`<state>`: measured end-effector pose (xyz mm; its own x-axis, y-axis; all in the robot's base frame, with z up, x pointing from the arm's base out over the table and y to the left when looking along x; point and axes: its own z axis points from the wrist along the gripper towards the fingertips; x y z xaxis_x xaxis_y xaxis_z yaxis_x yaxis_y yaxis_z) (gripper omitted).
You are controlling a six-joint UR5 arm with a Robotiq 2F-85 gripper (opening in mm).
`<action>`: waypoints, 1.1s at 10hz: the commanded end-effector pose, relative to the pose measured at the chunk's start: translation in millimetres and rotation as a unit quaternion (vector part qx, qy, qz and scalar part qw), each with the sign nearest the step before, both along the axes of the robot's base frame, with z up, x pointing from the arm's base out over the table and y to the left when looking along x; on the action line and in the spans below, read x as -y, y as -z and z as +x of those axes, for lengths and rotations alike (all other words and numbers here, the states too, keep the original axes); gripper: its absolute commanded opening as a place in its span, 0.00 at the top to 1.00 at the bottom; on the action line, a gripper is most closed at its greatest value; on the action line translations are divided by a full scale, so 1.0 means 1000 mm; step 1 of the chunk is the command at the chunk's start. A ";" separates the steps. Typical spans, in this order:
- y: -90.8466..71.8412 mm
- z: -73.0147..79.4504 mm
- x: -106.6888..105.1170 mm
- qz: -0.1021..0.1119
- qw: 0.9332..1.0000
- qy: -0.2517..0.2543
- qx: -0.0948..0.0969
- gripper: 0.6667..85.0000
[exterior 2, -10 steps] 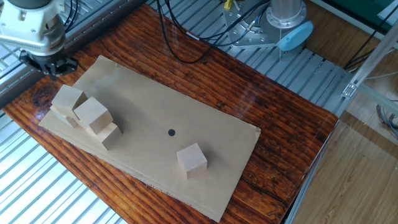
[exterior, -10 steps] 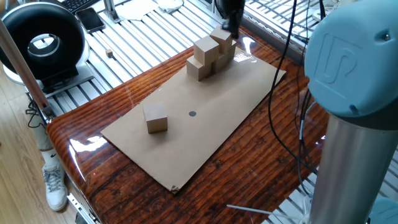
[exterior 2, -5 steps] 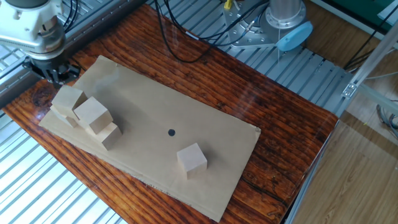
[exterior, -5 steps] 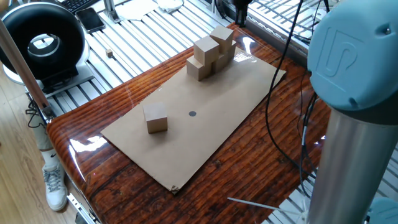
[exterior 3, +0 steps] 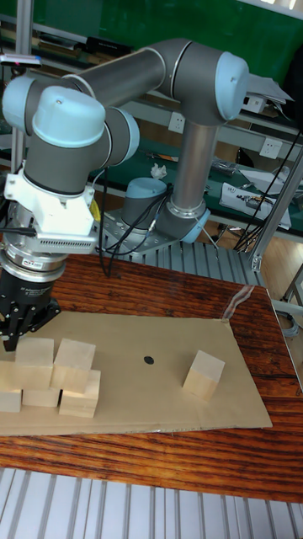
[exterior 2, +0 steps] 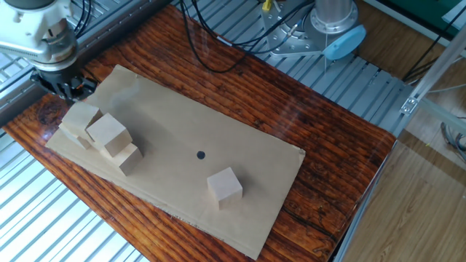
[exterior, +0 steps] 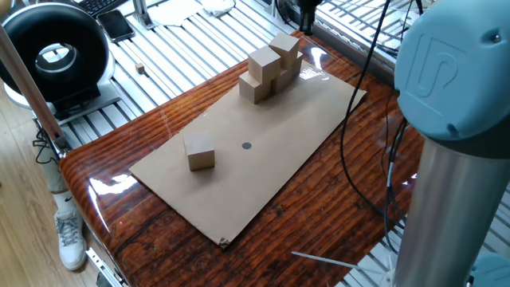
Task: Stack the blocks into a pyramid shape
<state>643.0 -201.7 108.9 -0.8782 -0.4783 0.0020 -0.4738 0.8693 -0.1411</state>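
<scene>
Your tool (exterior 3: 18, 324) hangs just above the stack (exterior 3: 52, 376), seemingly empty; I cannot tell if its jaws are apart. The last block (exterior 3: 204, 375) sits alone at 3 o'clock from the stack on the desk (exterior 2: 240, 87); swing away low and you may knock the top blocks off.

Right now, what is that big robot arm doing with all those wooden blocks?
It's building a pyramid. The gripper hangs just above the back of the block pile at one end of the cardboard sheet, holding nothing. The pile has a bottom row with two blocks on top. One loose block sits alone past the black dot, probably the next pick.
</scene>
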 end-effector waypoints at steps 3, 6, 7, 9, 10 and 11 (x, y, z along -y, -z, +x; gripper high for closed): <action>0.002 -0.005 -0.011 0.026 0.999 0.026 -0.007 0.95; -0.007 0.015 0.029 -0.055 0.994 -0.089 0.026 0.81; -0.008 0.005 0.029 -0.052 0.995 -0.083 0.012 0.94; -0.007 -0.038 0.000 0.013 0.999 -0.005 -0.045 1.00; -0.007 -0.065 -0.023 0.060 0.994 0.042 -0.087 1.00; -0.010 -0.084 -0.044 0.101 0.984 0.080 -0.120 1.00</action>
<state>603.4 -195.7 110.9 -0.8784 -0.4727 0.0705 -0.4762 0.8780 -0.0473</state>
